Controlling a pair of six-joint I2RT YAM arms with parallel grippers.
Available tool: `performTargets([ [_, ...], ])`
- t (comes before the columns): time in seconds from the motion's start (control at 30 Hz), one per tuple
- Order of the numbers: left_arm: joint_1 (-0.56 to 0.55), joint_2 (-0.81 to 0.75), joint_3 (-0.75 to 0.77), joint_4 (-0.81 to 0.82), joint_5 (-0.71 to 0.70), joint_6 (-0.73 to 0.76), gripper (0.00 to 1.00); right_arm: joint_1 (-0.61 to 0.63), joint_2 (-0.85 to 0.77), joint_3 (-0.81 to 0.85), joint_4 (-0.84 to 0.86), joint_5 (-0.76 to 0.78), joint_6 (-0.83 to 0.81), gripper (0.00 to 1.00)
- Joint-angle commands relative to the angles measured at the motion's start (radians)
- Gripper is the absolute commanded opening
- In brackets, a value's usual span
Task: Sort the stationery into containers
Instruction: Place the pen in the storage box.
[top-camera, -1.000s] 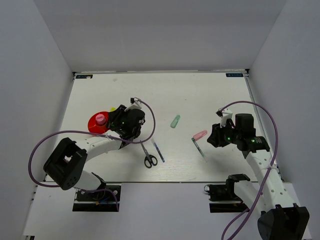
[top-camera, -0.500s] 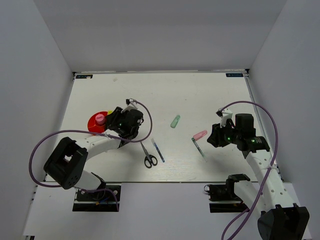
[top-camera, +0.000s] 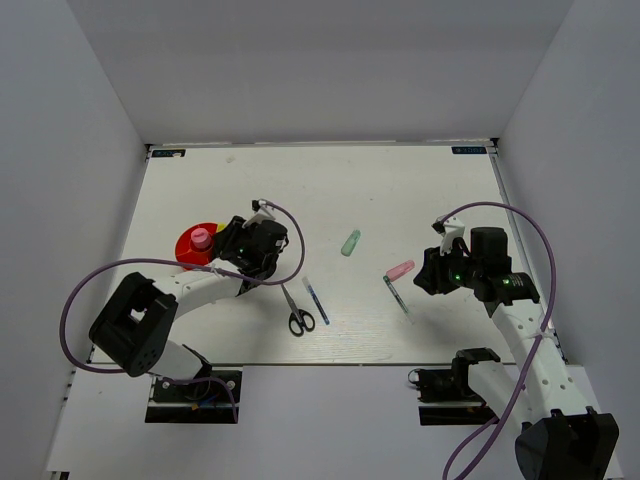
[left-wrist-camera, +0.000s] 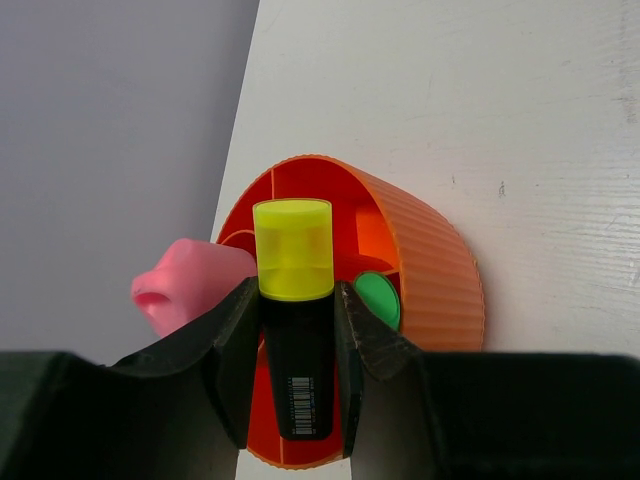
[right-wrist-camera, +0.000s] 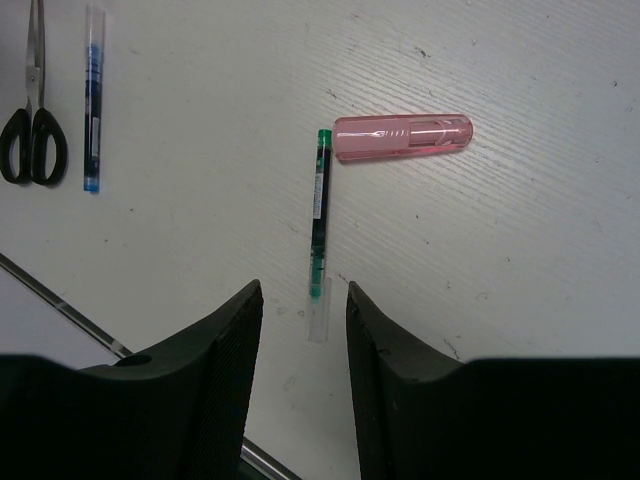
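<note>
A white table (top-camera: 400, 190) is seen from above, with two arms bolted at its near edge. The left gripper (left-wrist-camera: 296, 292) is clamped on a black marker with a yellow cap (left-wrist-camera: 293, 250), held cap-up over the round red-orange cup (left-wrist-camera: 440, 270) at the table's left side. Whether the marker's lower end rests inside a compartment cannot be told, since the fingers hide it. A green-capped marker (left-wrist-camera: 377, 298) is seen standing in a compartment beside it, and a pink item (left-wrist-camera: 185, 290), possibly a highlighter, leans at the cup's left rim.

The right gripper (right-wrist-camera: 305, 295) is poised above the table's right side, jaws apart and nothing held. Just beyond its fingertips lies a clear pen with a green core (right-wrist-camera: 319, 215), its far end almost touching a pink highlighter (right-wrist-camera: 402, 137).

The black-handled scissors (top-camera: 297, 312) and the slim blue pen (top-camera: 316, 300) lie side by side near the table's middle. A pale green highlighter (top-camera: 351, 243) lies apart, farther back.
</note>
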Motion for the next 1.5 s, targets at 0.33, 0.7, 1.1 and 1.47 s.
performTargets([
  [0.33, 0.007, -0.029, 0.002, -0.026, 0.007, -0.043, 0.49, 0.002, -0.010, 0.032, 0.000, -0.019, -0.005, 0.44],
  [0.7, -0.007, -0.078, 0.014, -0.032, 0.006, -0.030, 0.54, 0.001, -0.008, 0.032, 0.000, -0.024, -0.005, 0.44],
  [1.1, -0.172, -0.202, 0.031, -0.001, -0.040, 0.074, 0.48, 0.002, -0.008, 0.031, 0.002, -0.029, -0.007, 0.44],
  [1.47, -0.280, -0.230, 0.305, -0.644, 0.608, -0.556, 0.20, 0.005, 0.053, 0.043, 0.008, 0.024, -0.020, 0.00],
])
